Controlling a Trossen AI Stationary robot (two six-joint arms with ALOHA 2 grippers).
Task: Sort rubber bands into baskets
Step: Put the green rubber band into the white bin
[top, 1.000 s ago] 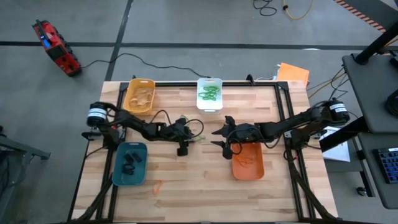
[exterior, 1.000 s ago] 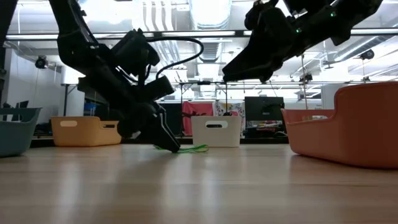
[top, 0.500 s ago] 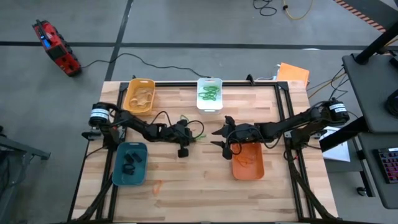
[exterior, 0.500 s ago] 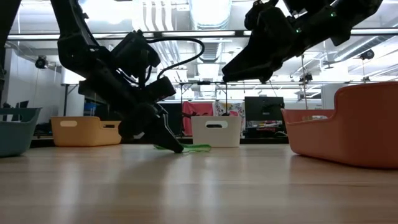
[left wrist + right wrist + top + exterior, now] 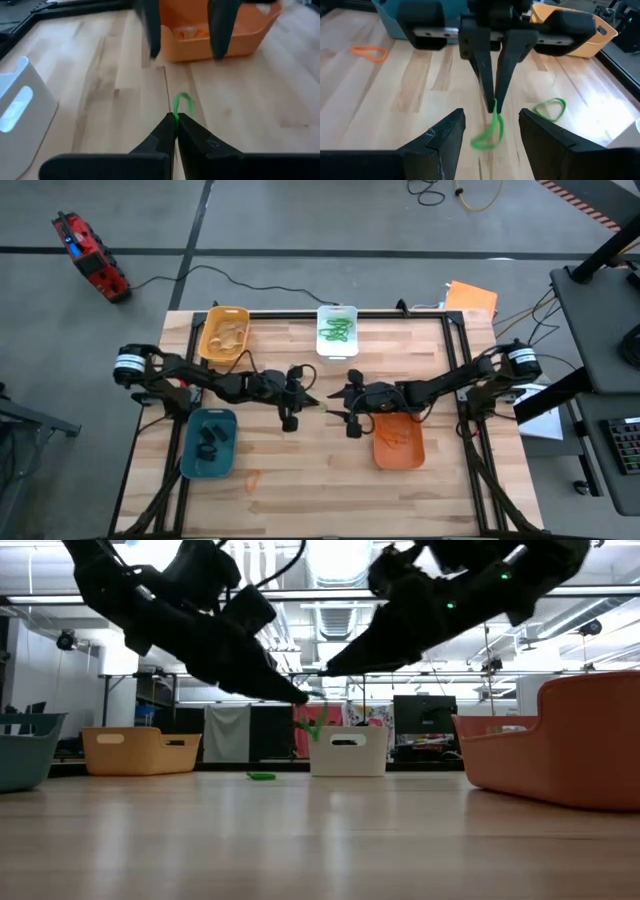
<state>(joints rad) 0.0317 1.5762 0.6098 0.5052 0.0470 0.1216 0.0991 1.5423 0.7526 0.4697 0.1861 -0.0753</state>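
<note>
My left gripper (image 5: 175,119), fingers pinched on a green rubber band (image 5: 181,102) above the tabletop (image 5: 300,460), should carry it to the white basket (image 5: 337,332); my right gripper (image 5: 490,131) hovers partly open, empty.

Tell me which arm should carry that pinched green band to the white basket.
Left: its end effector already pinches the green band above the table. The right end effector hangs open opposite it, holding nothing.

Teal basket (image 5: 20,745) cut by edge
</note>
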